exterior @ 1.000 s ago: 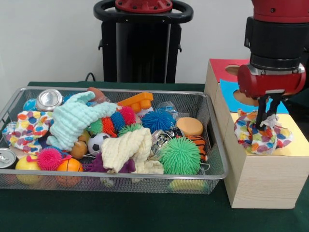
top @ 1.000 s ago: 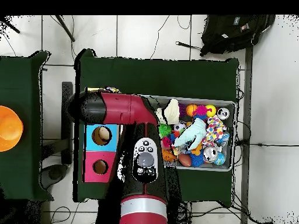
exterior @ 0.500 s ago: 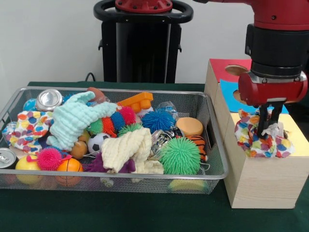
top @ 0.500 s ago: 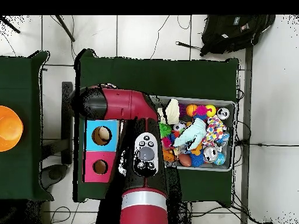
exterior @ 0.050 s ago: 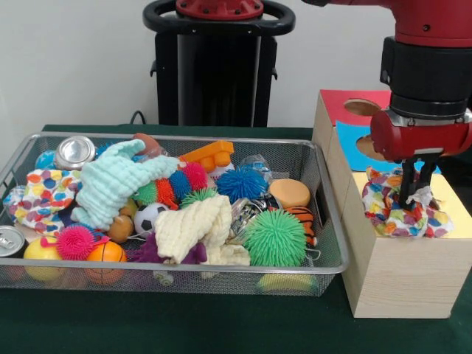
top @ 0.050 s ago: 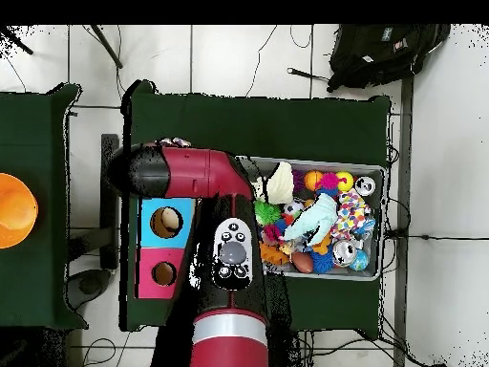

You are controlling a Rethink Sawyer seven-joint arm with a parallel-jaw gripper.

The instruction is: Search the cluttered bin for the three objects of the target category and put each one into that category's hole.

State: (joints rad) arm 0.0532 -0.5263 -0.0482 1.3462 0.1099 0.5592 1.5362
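The claw [exterior @ 0.050 s ago: 414, 193] is closed on the crumpled multicoloured polka-dot cloth [exterior @ 0.050 s ago: 404, 211] atop the yellow-topped wooden box [exterior @ 0.050 s ago: 398, 273]. Risk: the cloth may snag on the hole rim.

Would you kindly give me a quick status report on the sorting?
Claw shut on colourful polka-dot cloth bundle, pressing it onto the wooden box's yellow section. Cloth bunched on top, not through. Nothing blocking.
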